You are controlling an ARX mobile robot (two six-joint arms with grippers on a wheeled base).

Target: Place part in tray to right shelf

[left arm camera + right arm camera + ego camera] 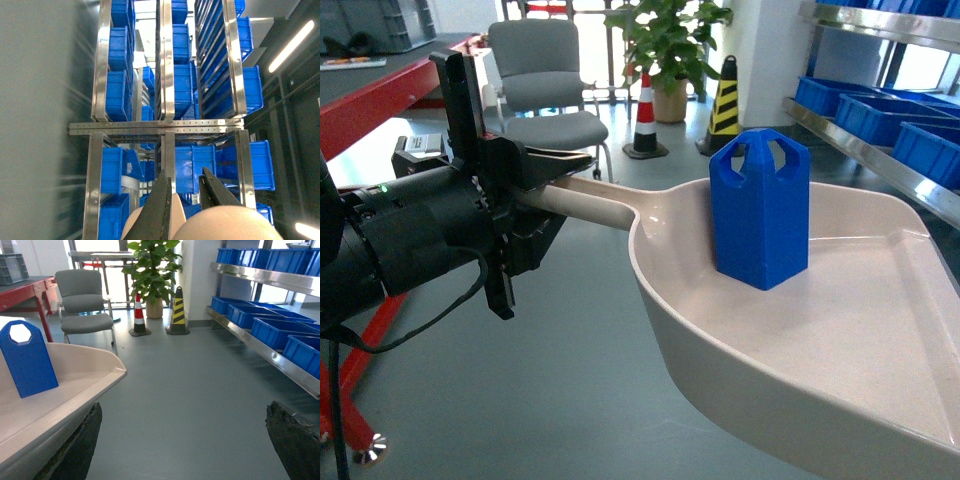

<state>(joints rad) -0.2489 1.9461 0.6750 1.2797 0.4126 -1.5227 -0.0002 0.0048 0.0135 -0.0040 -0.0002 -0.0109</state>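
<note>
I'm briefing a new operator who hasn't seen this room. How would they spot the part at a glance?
Find the big cream tray held out by its handle in the left claw. The part stands upright inside it: a small bright blue block with cut-out holes in its tapered top, unlike the wide open blue crates on the right shelf.

A grey office chair (542,88) stands on the grey floor (200,390) near a red-framed table (380,95). Behind it a leafy potted plant (665,45) sits between a red-and-white traffic cone (645,115) and a yellow-and-black one (724,100). Blue crates (272,325) stand in a row to the right, and more of them (187,85) fill tall metal racks.
</note>
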